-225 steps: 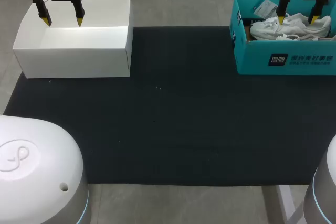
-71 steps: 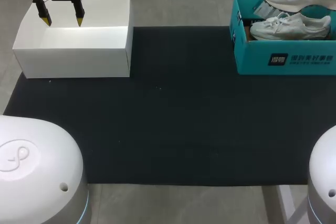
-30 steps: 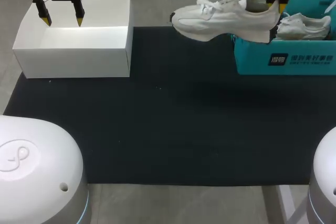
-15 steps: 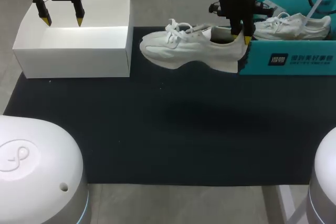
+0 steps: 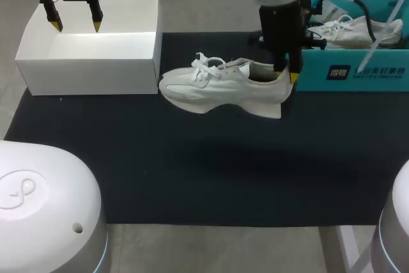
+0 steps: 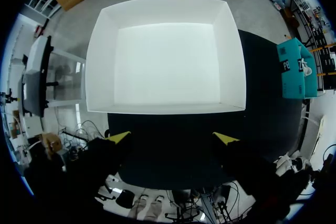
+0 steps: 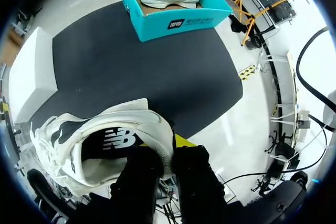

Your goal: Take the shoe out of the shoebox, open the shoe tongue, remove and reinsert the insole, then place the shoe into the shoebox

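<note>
Left to right. My left end effector [image 5: 77,25] hangs over the far wall of an open white box [image 5: 89,62]. Its two yellow-tipped fingers stand wide apart and hold nothing. In the left wrist view the box's bare white interior lies directly ahead of those spread tips. The box sits at the far left corner of a dark mat [image 5: 211,171], with its near wall on the mat's edge.

Middle. A white lace-up shoe [image 5: 217,87] hangs lengthwise over the far half of the mat. Its toe points toward the white box and ends just beside that box's near right corner. Its heel is toward the teal shoebox [image 5: 358,71]. My right arm comes in from the far right and points straight down at the heel. My right end effector [image 5: 286,73] is clamped on the shoe's heel collar. In the right wrist view one finger presses inside the collar and the other outside. The shoe's dark lining and insole are visible beside the fingers. The sole hangs clear above the mat.

Right. The shoebox stands open at the far right edge of the mat, just beside the held heel. A second white shoe [image 5: 348,30] lies on its side inside the shoebox, along with some paper at the box's left end.
</note>
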Available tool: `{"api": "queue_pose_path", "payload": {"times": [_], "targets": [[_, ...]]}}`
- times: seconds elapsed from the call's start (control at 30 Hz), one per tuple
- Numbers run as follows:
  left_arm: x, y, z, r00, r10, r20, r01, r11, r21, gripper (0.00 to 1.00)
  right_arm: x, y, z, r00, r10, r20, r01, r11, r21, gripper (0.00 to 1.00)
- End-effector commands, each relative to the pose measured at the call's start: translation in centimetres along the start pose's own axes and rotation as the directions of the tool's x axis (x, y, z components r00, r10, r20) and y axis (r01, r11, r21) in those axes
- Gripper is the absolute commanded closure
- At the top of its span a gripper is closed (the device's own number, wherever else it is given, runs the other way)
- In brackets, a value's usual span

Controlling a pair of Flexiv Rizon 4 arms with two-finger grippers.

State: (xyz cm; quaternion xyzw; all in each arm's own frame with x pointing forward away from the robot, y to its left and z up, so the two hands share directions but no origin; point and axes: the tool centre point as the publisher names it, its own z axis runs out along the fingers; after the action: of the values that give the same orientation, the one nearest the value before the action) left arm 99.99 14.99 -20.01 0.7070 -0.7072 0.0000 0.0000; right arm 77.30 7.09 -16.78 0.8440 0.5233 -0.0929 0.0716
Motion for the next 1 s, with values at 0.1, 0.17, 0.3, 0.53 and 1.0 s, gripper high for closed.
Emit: {"api": "queue_pose_path", "payload": {"times": [0.1,0.17,0.3,0.53,1.0], "targets": [[0.0,0.0,0.0,1.0,0.0,0.0,0.0,1.0,0.0,0.0,-0.1,-2.6,1.3,0.982,0.187,-0.01,-0.187,0.982,0.024,1.0],[0.0,0.0,0.0,1.0,0.0,0.0,0.0,1.0,0.0,0.0,-0.2,-3.0,1.5,0.981,0.191,-0.004,-0.191,0.981,0.033,1.0],[0.0,0.0,0.0,1.0,0.0,0.0,0.0,1.0,0.0,0.0,-0.7,-3.5,2.2,0.977,0.213,-0.005,-0.212,0.977,0.032,1.0],[0.0,0.0,0.0,1.0,0.0,0.0,0.0,1.0,0.0,0.0,-1.5,-3.5,2.5,0.972,0.234,0.0,-0.234,0.972,0.017,1.0],[0.0,0.0,0.0,1.0,0.0,0.0,0.0,1.0,0.0,0.0,-0.6,-2.4,8.3,0.974,0.212,0.078,-0.212,0.977,-0.011,1.0]]}}
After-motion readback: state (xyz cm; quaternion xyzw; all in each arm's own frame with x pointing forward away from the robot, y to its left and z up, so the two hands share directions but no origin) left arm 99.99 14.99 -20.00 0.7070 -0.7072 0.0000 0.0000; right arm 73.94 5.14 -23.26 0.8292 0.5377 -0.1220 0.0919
